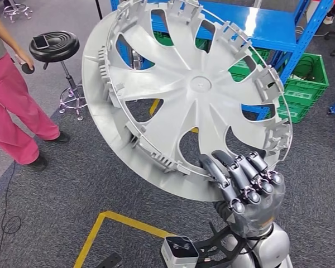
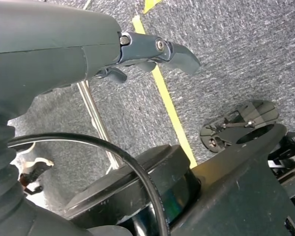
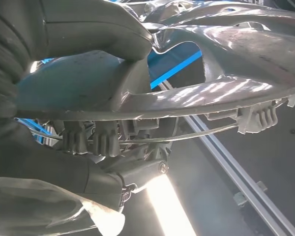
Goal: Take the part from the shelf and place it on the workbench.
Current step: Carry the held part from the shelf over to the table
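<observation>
Right hand (image 1: 245,187) grips the grey wheel cover (image 1: 187,89) by its lower rim, holding it tilted and clear of the floor, in front of the blue shelf (image 1: 262,28). Left hand (image 2: 153,51) hangs released, holding nothing.

A person in pink trousers (image 1: 15,114) stands at the far left beside a black round stool (image 1: 54,46). Green crates (image 1: 311,84) sit at the far right under a blue rack (image 1: 258,28), and yellow floor tape (image 1: 115,220) lies near on the grey carpet.
</observation>
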`<control>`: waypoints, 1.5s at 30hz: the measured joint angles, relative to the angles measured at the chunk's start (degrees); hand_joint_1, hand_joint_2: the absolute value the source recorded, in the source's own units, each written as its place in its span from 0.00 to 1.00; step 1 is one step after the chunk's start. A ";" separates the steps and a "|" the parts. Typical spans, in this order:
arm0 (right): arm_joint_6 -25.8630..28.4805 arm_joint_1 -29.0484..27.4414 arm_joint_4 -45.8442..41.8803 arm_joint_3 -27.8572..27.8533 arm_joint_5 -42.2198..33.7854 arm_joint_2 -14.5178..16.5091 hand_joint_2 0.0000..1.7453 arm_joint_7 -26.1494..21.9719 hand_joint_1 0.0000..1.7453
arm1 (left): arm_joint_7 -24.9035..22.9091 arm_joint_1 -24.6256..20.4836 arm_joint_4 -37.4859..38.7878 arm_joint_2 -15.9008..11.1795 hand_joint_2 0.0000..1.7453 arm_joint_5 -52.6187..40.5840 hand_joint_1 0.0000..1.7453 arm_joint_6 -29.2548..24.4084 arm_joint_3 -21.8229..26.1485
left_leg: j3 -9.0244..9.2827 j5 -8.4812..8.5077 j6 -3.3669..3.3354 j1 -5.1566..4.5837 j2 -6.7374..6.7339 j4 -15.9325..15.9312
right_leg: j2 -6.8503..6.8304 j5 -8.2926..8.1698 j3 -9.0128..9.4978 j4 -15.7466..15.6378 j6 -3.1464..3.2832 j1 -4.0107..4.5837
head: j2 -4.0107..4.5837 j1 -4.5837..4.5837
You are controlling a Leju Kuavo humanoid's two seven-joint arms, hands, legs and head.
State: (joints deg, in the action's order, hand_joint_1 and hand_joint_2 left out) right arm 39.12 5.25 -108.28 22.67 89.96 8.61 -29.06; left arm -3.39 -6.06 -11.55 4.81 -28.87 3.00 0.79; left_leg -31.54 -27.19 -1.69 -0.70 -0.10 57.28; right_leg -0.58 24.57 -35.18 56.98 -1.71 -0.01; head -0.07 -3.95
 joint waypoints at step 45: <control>0.07 2.62 2.75 2.24 -0.04 -0.61 1.00 4.56 1.00 | -0.19 -0.22 -0.33 0.30 1.00 0.13 0.00 -0.05 -0.55 | 0.14 -0.90 1.81 0.94 -5.70 0.47 | -2.86 2.56 1.95 0.34 0.76 0.36 | 0.00 0.92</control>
State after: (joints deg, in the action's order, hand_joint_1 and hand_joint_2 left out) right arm 39.19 7.88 -105.53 24.90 89.92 7.99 -24.51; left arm -3.58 -6.29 -11.88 5.10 -28.75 2.95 0.24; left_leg -31.40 -28.09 0.11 0.24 -5.81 57.75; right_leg -3.44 27.13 -33.22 57.32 -0.95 0.35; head -0.07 -3.02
